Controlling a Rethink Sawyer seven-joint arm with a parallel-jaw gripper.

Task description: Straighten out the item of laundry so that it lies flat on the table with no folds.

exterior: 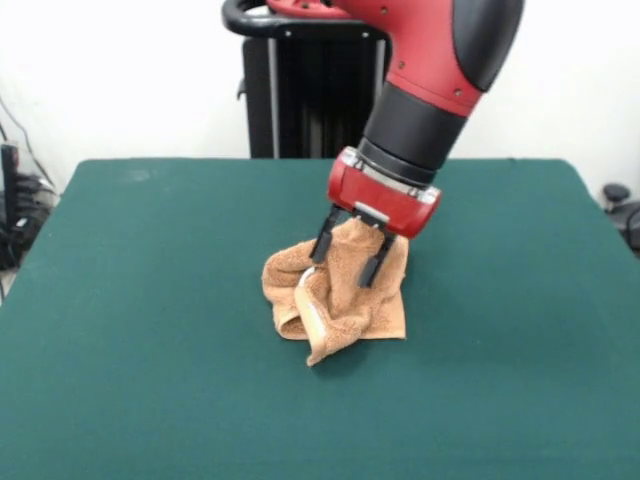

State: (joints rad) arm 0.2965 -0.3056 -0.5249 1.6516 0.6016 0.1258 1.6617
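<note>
The tan terry towel (345, 312) lies crumpled in a heap near the middle of the green table (140, 300). It has several folds, and a pale border band curls along its near left side. One part of it is drawn up into a peak. My gripper (343, 270) comes down from above at a tilt, and its two black fingers (324, 238) stand on either side of that peak, pinching the cloth. The rest of the towel rests on the table.
The black pedestal (300, 90) stands at the table's far edge behind the arm. Cables and equipment (15, 210) sit off the table's left side, and a dark object (620, 205) off its right side.
</note>
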